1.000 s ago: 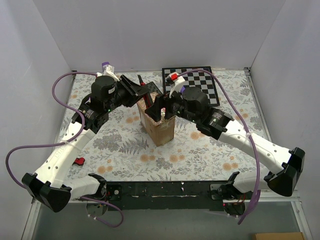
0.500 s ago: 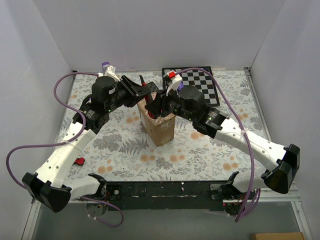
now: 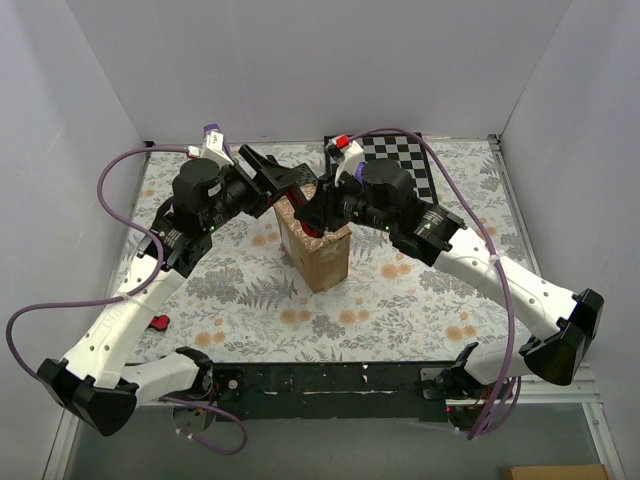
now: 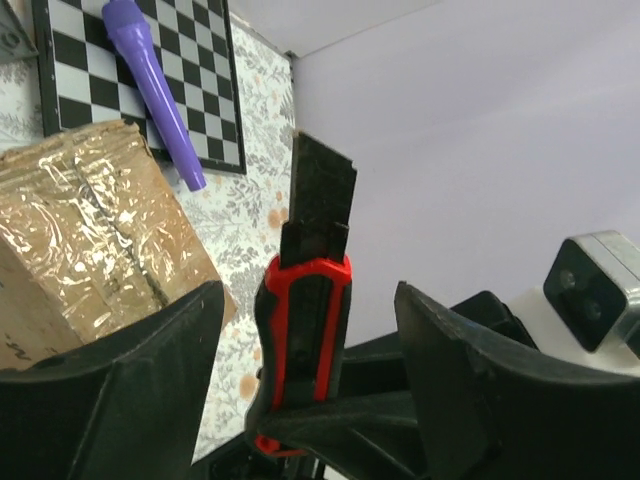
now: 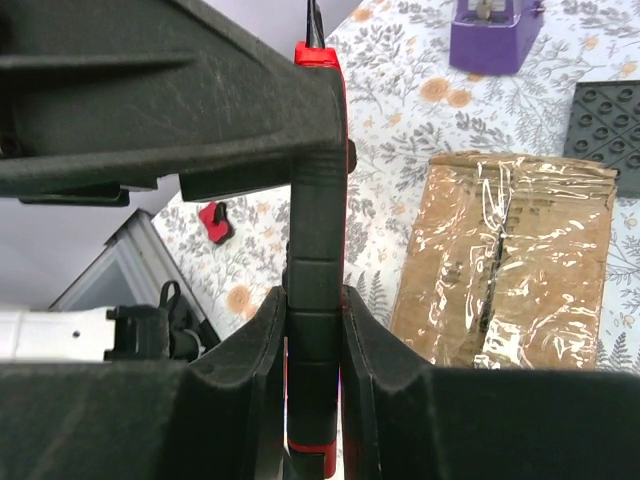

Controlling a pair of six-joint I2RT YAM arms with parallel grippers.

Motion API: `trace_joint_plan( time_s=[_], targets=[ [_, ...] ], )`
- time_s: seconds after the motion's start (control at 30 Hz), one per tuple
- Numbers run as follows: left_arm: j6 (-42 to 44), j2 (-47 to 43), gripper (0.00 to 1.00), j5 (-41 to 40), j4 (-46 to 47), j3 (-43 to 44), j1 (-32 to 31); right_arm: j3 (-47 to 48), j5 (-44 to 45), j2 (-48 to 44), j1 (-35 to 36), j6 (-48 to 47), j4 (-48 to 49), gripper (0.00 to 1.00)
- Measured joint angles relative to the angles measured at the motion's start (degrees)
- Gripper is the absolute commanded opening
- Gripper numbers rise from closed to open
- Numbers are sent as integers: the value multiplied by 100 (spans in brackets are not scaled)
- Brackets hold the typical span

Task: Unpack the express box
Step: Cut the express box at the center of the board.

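Right gripper point(image 5: 314, 318) first: its two fingers point(image 5: 258, 350) are pressed in against the lower handle of a red-and-black utility knife point(image 5: 318, 200). That's a firm pinch, with the blade end sticking out beyond the fingertips. Left gripper point(image 4: 308, 300) now: spread wide, one black pad on either side of that same knife. The left wrist view shows a clear gap between each pad and the red handle, and the black blade is extended.

From above, both wrists meet nose to nose over the middle of the table point(image 3: 250, 300) — and right under them stands the express box point(image 3: 320, 258). It sits upright on the floral cloth, flaps lying flat under glossy tape, a dark line running down the centre seam. The chessboard point(image 3: 405, 168) lies flat beyond the box, at the far edge. A small red object point(image 3: 157, 322) sits beside the left arm — well apart from the box.
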Motion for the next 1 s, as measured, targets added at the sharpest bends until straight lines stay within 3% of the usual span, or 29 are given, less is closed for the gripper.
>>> trace_joint_plan(
  time_s=[0.13,0.2,0.37,0.57,0.77,1.0],
  targets=[
    [109,-160,94,-28,76,-136,0,389,-522,0,-190,-114,-643,1],
    [197,-315,98,-59,153,-310,0,619,-837,0,-352,-179,-975,1],
    [540,-815,96,31,669,-870,0,916,-1558,-39,-638,-291,-1565,1],
    [828,-1416,94,719,1871,-1711,0,931,-2476,-94,-846,-293,-2017,1],
    [876,-1521,94,1628,2938,-2188,0,809,-3246,-219,-1054,-155,-2081,1],
    [957,-1506,88,2238,3412,-2472,0,476,-3880,-411,-1231,-20,-1888,1]
  ],
)
